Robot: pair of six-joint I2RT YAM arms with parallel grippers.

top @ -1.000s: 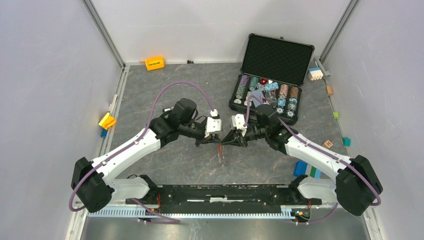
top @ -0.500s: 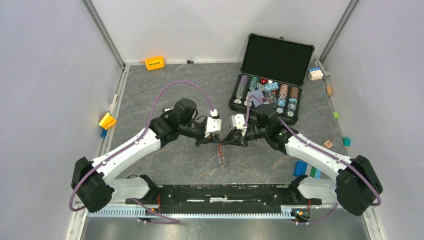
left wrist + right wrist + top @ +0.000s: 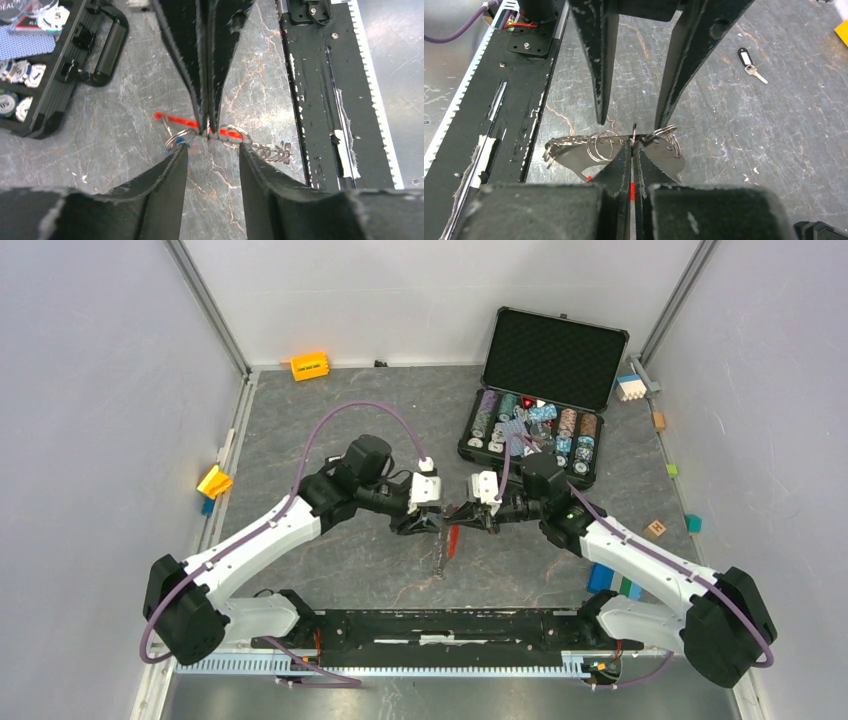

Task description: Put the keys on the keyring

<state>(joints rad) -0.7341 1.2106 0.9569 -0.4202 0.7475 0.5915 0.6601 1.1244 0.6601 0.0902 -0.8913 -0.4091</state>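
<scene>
Clearly unfinished: your right gripper (image 3: 633, 144) pinches the keyring (image 3: 173, 120), your left gripper (image 3: 212, 147) gapes beside it, and one tagged key (image 3: 749, 62) lies apart, unthreaded.

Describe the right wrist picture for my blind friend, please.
The right gripper is shut on a thin silver metal keyring. The left gripper stands open facing it, and a small dark-tagged silver key lies apart on the grey table.

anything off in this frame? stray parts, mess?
One tagged key lies alone on the table, well apart from the keyring, which the right gripper pinches in front of the open left gripper. Poker chips in the case look mostly neatly rowed.
</scene>
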